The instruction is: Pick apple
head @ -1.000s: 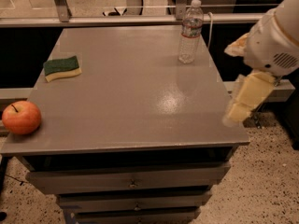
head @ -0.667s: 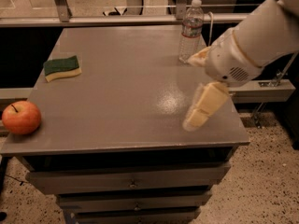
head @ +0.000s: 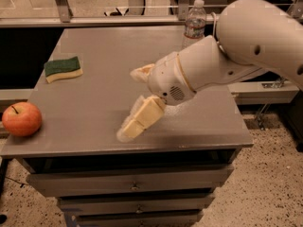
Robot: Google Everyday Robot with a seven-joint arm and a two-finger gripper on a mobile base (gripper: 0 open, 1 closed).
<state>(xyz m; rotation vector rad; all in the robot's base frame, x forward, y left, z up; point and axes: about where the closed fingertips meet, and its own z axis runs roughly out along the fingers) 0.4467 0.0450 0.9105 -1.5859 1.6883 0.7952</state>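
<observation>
The apple [head: 22,118] is round and red-orange with a short dark stem. It sits at the front left corner of the grey table [head: 109,46]. My gripper [head: 129,104] hangs over the front middle of the table, well to the right of the apple and apart from it. It is open and empty, with its cream fingers [head: 139,117] spread and pointing left toward the apple's side. The white arm [head: 246,41] reaches in from the right.
A green-yellow sponge [head: 63,68] lies at the left, behind the apple. A clear water bottle [head: 194,25] stands at the back right, partly behind the arm. Drawers [head: 132,186] sit under the table's front edge. A rail [head: 118,20] runs along the back.
My arm has swung left from the table's right edge to over its front middle, bringing the gripper closer to the apple. The apple, sponge and bottle have not moved.
</observation>
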